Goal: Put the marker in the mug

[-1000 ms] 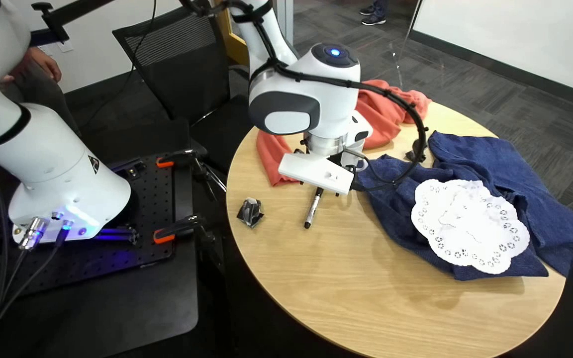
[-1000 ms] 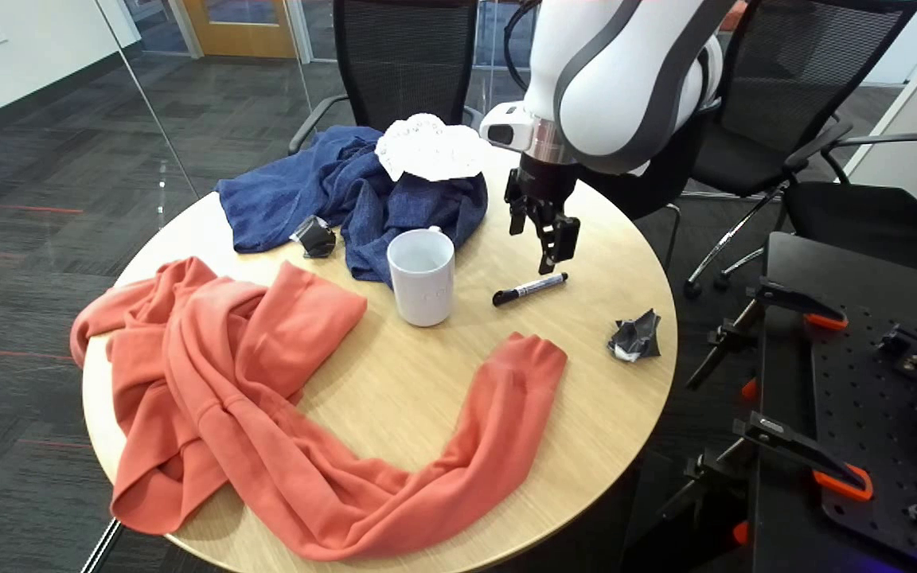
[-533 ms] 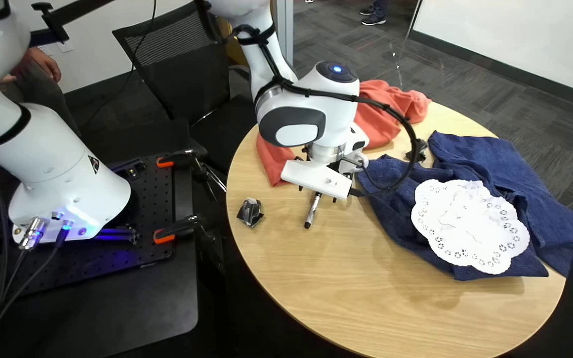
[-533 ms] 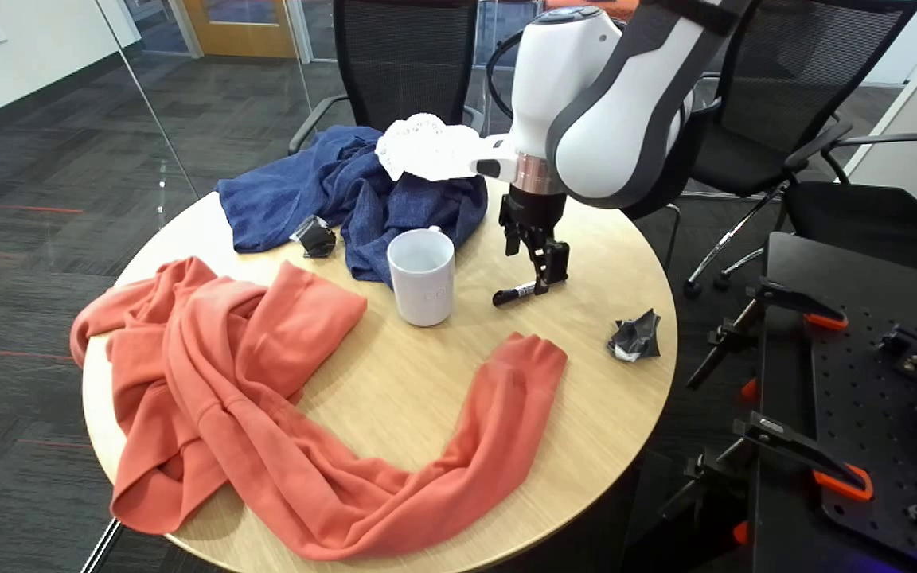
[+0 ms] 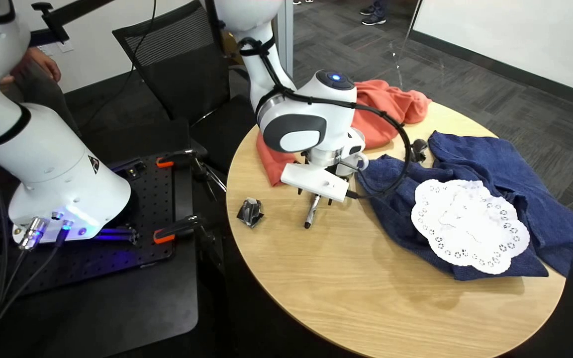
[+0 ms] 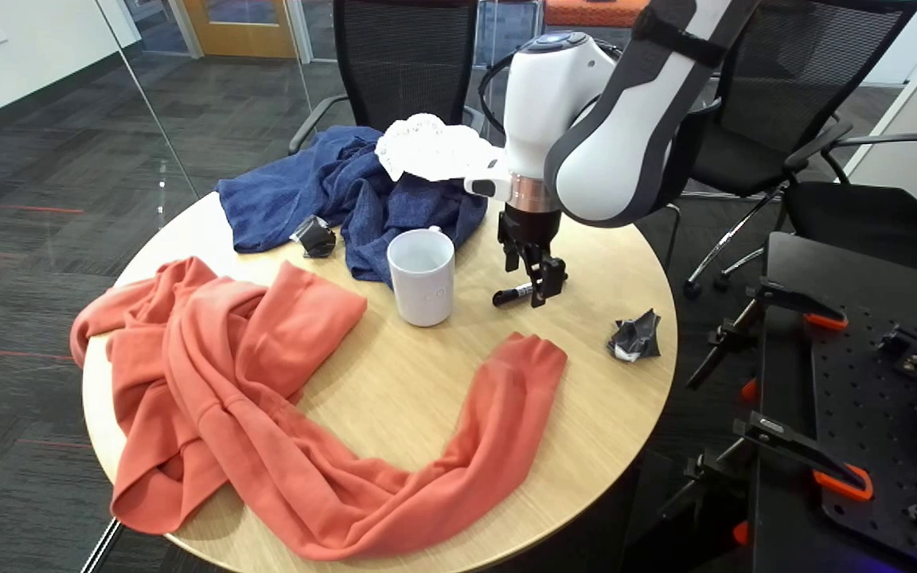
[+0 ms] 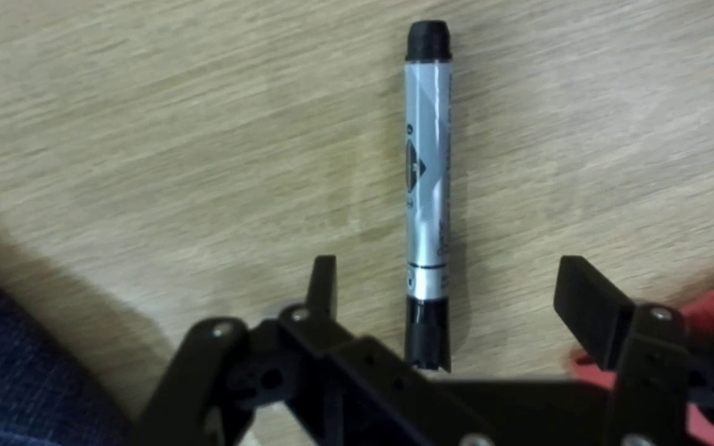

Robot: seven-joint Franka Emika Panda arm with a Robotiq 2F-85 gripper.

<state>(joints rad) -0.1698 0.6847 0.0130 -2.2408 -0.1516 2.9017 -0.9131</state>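
Jaws well apart on the gripper [image 7: 449, 266], and it hangs right over the marker [image 7: 428, 186], fingers [image 7: 323, 297] pointing down: in wrist view there's one finger L of it, one R, table [image 7: 146, 155] showing in each gap. Can't tell if the tips touch the wood. Marker's lying flat, R of ctr in wrist view, running top to btm: silver-grey barrel, black plug up top, black cap down low btwn the fingers. In an exterior view the mug [image 6: 423, 282] stands upright mid-frame, near the marker but apart from it, and the cap pokes out L of the fingers, which hide part of the barrel. In an exterior view the arm's wrist [image 5: 294, 141] covers most of the mug; handle's peeking out, and below the white plate [image 5: 314, 182] one end of the marker shows. On the table too, in an exterior view: orange garment [image 6: 228, 382] sprawled lower L, sleeve curling toward mid-frame; blue denim [image 6: 331, 183] heaped upper L, doily [image 5: 470, 226] on top of it in both exterior views. Small black lump [image 6: 635, 336] near the table edge, R side; a 2nd lump [image 6: 315, 237] up L, just beside the denim. Black chair [image 6: 407, 64] in bg, top ctr
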